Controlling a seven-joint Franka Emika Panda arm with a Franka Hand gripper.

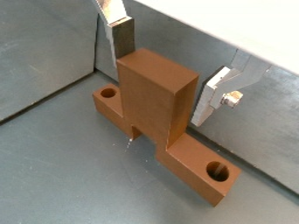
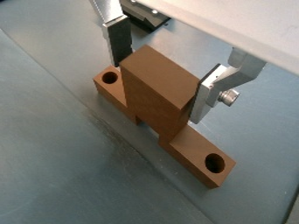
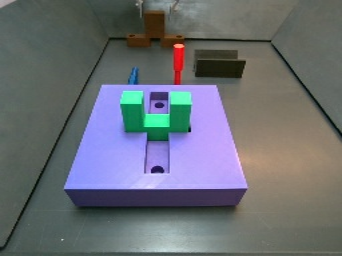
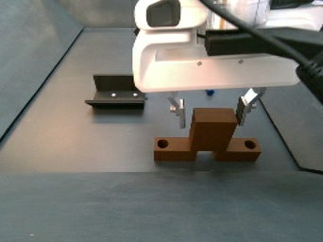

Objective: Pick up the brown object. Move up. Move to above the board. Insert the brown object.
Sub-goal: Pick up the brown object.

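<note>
Fingers [image 1: 121,39] of the gripper [image 4: 212,105] stand apart on either side of the brown object's [image 4: 209,138] upright post, not clamped on it. The piece rests on the grey floor with its bar flat, a round hole showing near each end in both wrist views. The board [image 3: 158,140] with its green block [image 3: 154,111] lies well apart.

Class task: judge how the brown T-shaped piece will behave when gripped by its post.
The brown object looks rigid, so flexing seems unlikely. Its post's flat sides should suit the end effector straddling it. The wide bar resting flat probably resists tipping.
</note>
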